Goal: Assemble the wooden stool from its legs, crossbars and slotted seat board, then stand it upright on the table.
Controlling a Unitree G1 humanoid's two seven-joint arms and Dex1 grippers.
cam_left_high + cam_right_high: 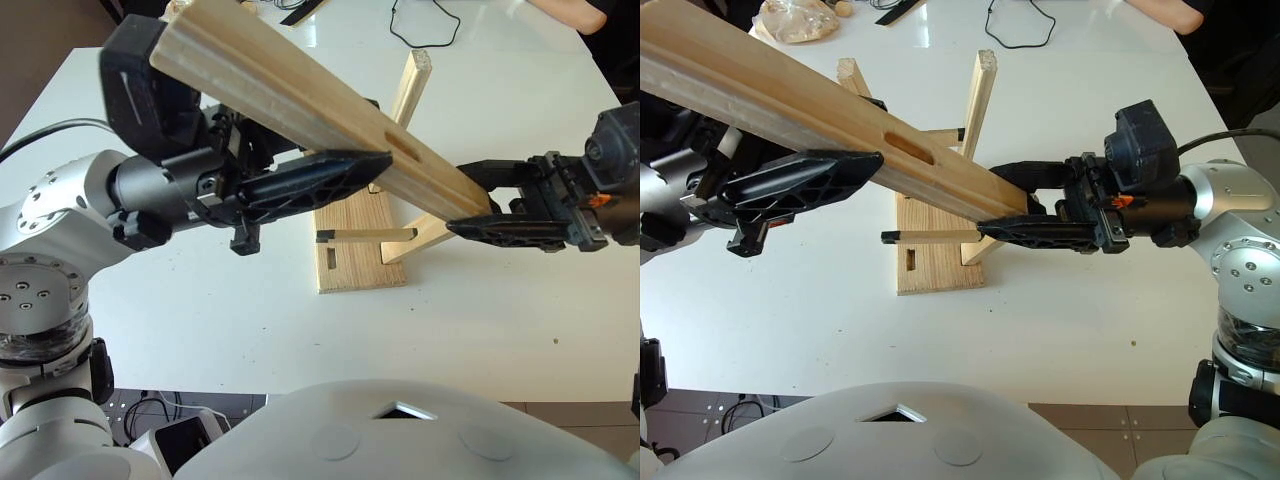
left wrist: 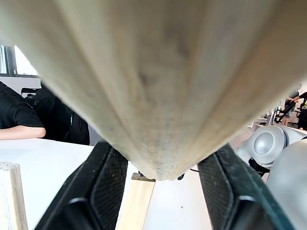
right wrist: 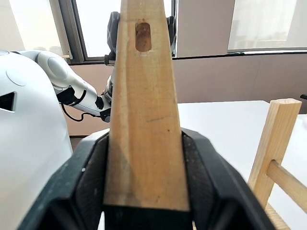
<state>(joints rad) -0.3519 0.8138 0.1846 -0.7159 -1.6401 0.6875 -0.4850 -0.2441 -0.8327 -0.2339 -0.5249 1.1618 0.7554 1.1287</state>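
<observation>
A long slotted wooden bar (image 1: 290, 85) hangs slanted above the table, held near its middle and at its lower end. My left gripper (image 1: 345, 150) is shut on its upper part just short of the oval slot (image 1: 402, 147); its fingers (image 2: 96, 191) flank the wood. My right gripper (image 1: 990, 200) is shut on the bar's lower end (image 3: 144, 120). Beneath the bar the seat board (image 1: 350, 262) lies flat on the table. An upright leg (image 1: 412, 85) and a thin crossbar (image 1: 365, 235) stand on it, and a second leg (image 1: 852, 75) shows behind the bar.
The white table (image 1: 200, 320) has free room in front and to the left. A black cable (image 1: 1020, 30) and a plastic bag (image 1: 795, 20) lie at the far edge. A person's arm (image 1: 565, 10) rests at the far right corner.
</observation>
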